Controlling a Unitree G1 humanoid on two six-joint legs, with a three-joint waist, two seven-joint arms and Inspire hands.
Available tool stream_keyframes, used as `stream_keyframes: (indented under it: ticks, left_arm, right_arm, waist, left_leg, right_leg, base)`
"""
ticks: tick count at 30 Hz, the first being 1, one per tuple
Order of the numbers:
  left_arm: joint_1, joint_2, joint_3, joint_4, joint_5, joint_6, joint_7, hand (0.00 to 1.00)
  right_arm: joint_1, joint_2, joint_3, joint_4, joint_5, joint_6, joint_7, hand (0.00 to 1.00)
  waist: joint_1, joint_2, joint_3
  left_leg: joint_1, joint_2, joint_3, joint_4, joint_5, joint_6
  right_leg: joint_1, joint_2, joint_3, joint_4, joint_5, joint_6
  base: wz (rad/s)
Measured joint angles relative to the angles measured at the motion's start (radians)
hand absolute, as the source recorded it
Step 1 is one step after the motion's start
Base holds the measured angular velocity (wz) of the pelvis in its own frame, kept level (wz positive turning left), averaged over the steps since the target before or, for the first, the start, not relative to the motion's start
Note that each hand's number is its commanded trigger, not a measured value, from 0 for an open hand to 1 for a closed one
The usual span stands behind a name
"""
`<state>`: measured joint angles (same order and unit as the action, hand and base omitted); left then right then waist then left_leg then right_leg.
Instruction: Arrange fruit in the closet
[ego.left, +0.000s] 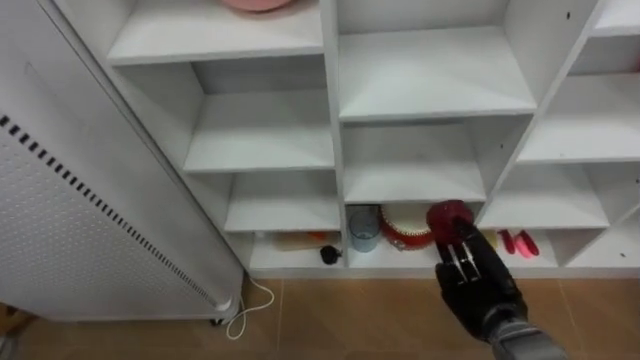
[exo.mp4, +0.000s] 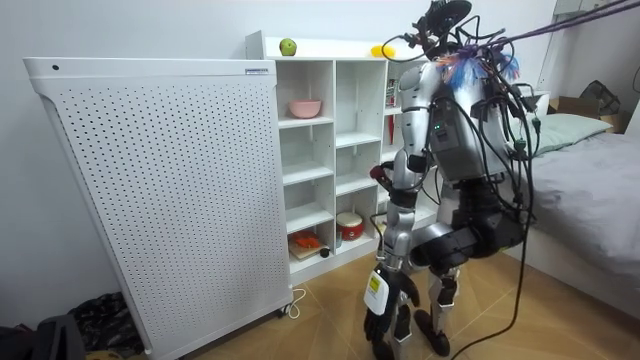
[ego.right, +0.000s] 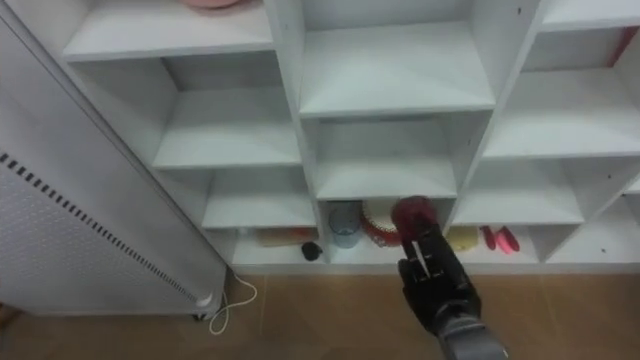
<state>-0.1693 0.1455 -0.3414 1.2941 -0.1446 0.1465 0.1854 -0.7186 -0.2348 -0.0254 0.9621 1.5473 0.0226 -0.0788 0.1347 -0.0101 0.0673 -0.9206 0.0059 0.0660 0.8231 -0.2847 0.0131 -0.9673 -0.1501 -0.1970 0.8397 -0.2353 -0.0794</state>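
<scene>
One red fruit (ego.left: 448, 215) sits in your right hand (ego.left: 474, 284), fingers curled round it, low in front of the closet (ego.left: 335, 150).

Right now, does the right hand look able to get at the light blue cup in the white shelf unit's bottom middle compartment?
Probably yes to touch: the compartment's front is open, nothing before the light blue cup. But the right hand is shut on a dark red round fruit, so no grip.

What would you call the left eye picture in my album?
Right hand holds a red fruit low before the closet.
</scene>
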Motion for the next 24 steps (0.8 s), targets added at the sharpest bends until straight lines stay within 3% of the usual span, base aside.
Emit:
stream_keyframes:
  ticks: [8,17,24]
  left_arm:
    - [-0.01,0.002,-0.016,-0.001,0.0,0.001,-0.005,0.0]
    - [-0.014,0.007,-0.018,-0.016,0.028,0.001,0.0,0.0]
    - [-0.01,0.01,-0.017,-0.018,0.029,0.001,-0.001,0.0]
  right_arm:
    - [-0.056,-0.032,-0.056,0.007,0.003,-0.01,-0.017,1.0]
    - [-0.129,-0.044,-0.055,-0.029,-0.015,-0.046,-0.129,1.0]
    - [-0.183,-0.066,-0.055,-0.103,-0.012,-0.057,-0.205,1.0]
  waist:
    - [0.0,-0.013,-0.002]
    - [-0.003,-0.031,-0.0107]
    - [-0.003,-0.032,-0.0117]
  left_leg:
    - [-0.054,-0.002,-0.013,0.081,-0.027,0.002]
    - [-0.136,-0.018,-0.011,0.155,-0.041,0.002]
    - [-0.152,-0.015,-0.015,0.18,-0.05,0.005]
  right_leg:
    - [-0.044,-0.014,-0.006,0.074,-0.027,-0.004]
    - [-0.132,-0.042,0.001,0.165,-0.053,-0.008]
    - [-0.139,-0.046,-0.002,0.178,-0.054,-0.008]
  base:
    - [0.04]
    - [0.06]
    - [0.0]
